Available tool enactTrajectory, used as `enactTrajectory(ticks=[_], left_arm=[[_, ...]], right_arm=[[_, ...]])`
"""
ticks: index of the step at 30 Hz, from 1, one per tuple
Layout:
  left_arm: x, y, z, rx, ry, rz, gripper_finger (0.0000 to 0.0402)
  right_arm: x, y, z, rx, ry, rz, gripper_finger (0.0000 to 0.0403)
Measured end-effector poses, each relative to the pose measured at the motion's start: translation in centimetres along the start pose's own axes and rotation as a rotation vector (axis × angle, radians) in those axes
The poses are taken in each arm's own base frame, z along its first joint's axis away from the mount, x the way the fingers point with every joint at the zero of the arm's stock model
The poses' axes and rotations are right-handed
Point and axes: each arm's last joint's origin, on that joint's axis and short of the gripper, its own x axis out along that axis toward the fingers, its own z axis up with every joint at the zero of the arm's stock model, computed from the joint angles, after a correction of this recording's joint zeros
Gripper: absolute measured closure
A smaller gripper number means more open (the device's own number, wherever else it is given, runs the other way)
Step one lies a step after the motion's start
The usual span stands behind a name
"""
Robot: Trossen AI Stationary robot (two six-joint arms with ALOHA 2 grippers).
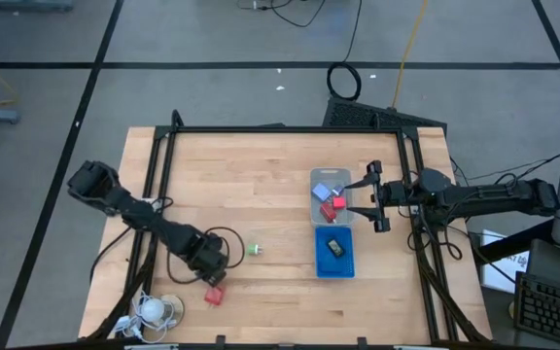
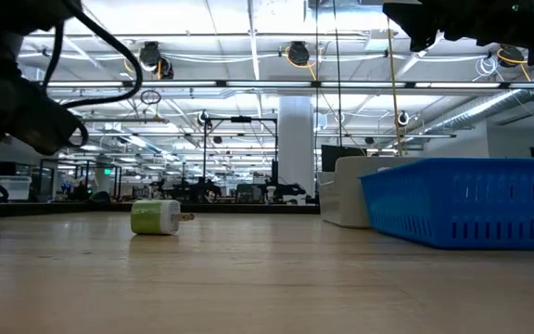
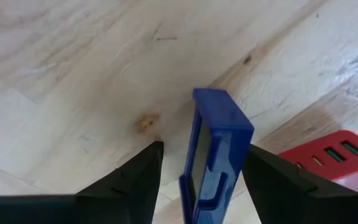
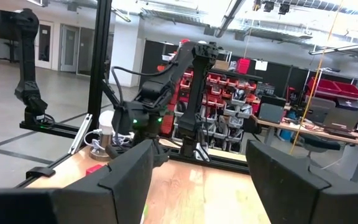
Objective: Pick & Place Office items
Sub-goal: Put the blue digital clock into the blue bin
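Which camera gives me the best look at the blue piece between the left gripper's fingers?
The left wrist view: the blue piece stands on edge between the left gripper fingers, near a red block. The high view hides it under that arm. The low and right wrist views do not show it.

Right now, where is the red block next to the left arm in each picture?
High view: the red block lies near the table's front edge, just past the left hand.
Low view: not in it.
Left wrist view: at the right edge.
Right wrist view: small, low on the left.
Shared landmark: the left hand.
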Motion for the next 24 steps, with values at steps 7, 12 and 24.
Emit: enactTrajectory(ticks=[7, 12, 24], left_arm=[[0.3, -0.1, -1.2, 0.006, 0.000, 0.017, 0.0197], [0.5, -0.1, -1.6, 0.017, 0.040, 0.017, 0.0208], [0.5, -0.1, -1.4, 0.060, -0.029, 0.020, 0.0246]], right_arm=[[0.0, 0.0, -0.1, 0.002, 0.008, 0.001, 0.0156], [0.0, 0.0, -0.1, 0.002, 0.008, 0.001, 0.0156], [0.0, 0.0, -0.1, 0.002, 0.007, 0.001, 0.0156]])
